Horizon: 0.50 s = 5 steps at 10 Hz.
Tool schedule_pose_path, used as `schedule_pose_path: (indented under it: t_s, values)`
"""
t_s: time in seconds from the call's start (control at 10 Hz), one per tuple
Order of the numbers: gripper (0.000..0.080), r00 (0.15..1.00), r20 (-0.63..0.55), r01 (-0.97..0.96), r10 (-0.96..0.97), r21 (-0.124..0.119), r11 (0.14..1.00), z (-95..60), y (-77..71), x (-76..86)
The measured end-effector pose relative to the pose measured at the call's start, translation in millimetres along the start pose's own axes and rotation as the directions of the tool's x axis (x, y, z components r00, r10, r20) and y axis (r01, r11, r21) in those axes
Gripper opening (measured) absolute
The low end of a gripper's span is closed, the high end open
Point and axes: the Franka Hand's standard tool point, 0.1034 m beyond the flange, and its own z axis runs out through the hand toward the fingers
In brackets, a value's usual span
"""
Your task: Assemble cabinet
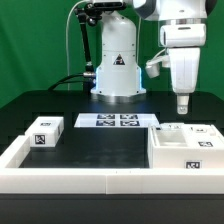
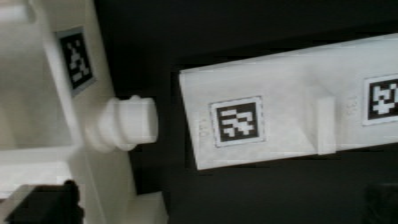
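The cabinet's large white box body (image 1: 186, 152) stands at the exterior view's right, with smaller white tagged pieces (image 1: 203, 131) against its far side. A small white tagged block (image 1: 43, 132) sits apart at the left. My gripper (image 1: 183, 106) hangs just above the pieces on the right, touching none of them. It looks open and empty. In the wrist view a white part with a round peg (image 2: 125, 120) lies beside a flat white piece with two tags (image 2: 267, 112). Two dark fingers show at the edges.
The marker board (image 1: 118, 121) lies in front of the robot base (image 1: 117, 70). A low white rail (image 1: 90, 176) edges the black table along the front and left.
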Motion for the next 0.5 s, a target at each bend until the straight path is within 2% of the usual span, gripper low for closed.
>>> schedule_pose_path:
  t_s: [0.2, 0.3, 0.4, 0.5]
  values:
    - [0.0797, 1.0, 0.001, 0.001, -0.001, 0.005, 1.0, 1.8, -1.8, -0.4]
    - [0.0797, 0.999, 0.002, 0.051, -0.051, 0.025, 0.998, 10.0, -8.2, -1.4]
    - [0.0797, 0.995, -0.01, 0.101, -0.101, 0.022, 0.995, 16.8, -14.2, -1.1]
    - [0.0797, 0.993, -0.024, 0.12, -0.12, 0.029, 0.992, 29.5, -26.0, -5.0]
